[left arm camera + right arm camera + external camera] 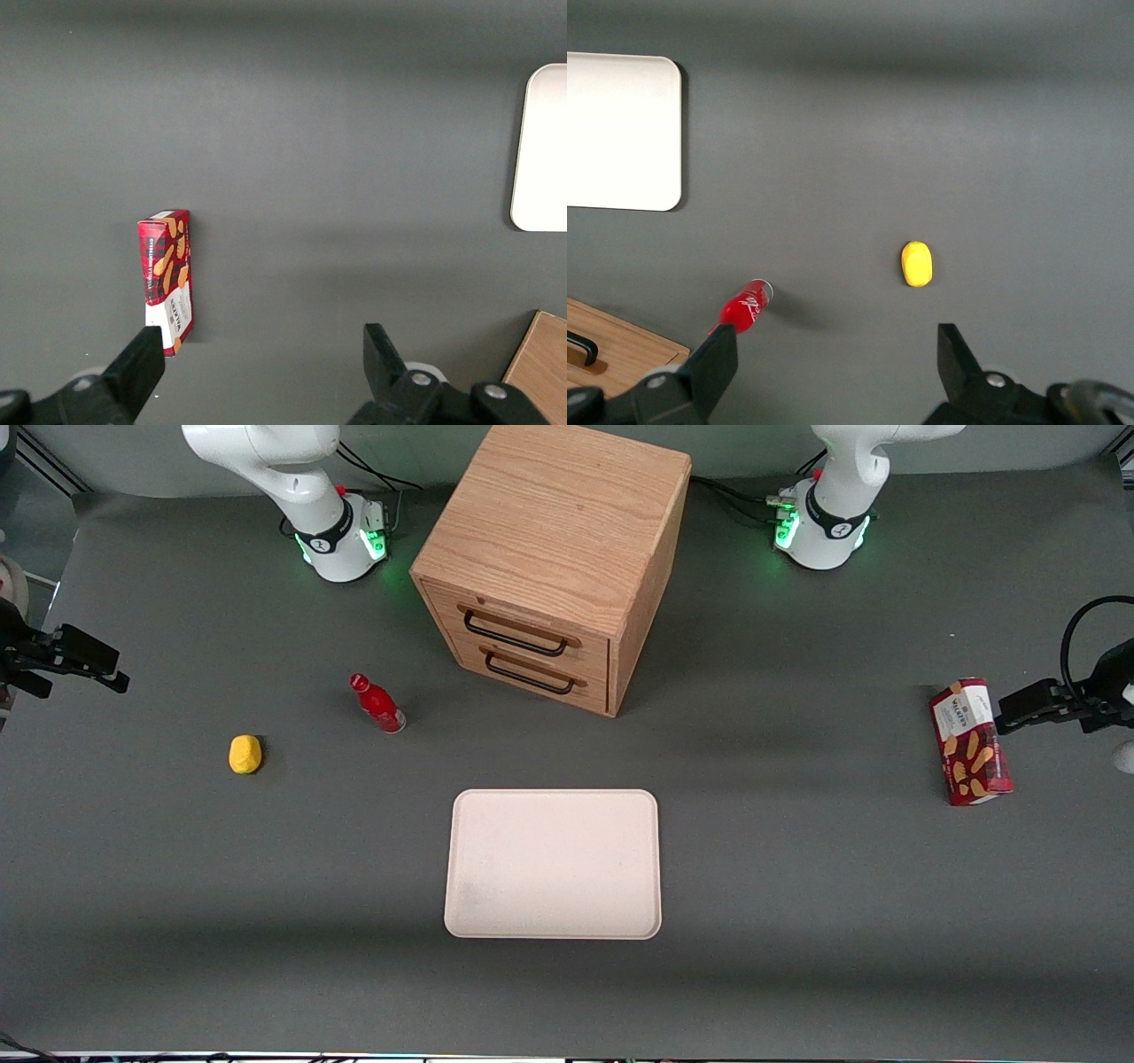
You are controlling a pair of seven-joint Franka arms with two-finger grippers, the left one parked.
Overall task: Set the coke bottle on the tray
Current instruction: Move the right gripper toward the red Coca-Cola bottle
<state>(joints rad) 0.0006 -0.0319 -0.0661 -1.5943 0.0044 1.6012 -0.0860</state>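
Gripper (833, 359) is hanging wide open with nothing in it, parked high at the working arm's end of the table. Coke bottle (377, 704) stands upright on the grey mat (797, 886), well apart from the gripper, between the yellow lump (245, 754) and the wooden cabinet (554, 558). Tray (554, 864) sits nearer the front camera, bare, with plenty of room around it.

Even, fairly bright overhead light falls on the dark grey matte table (797, 921), leaving soft broad shadow bands across it. The flat pale cream-pink tray (620, 133) glares almost white in the right wrist view. The black two-finger tool (833, 367), fingers spread, looks slightly soft close to the lens.
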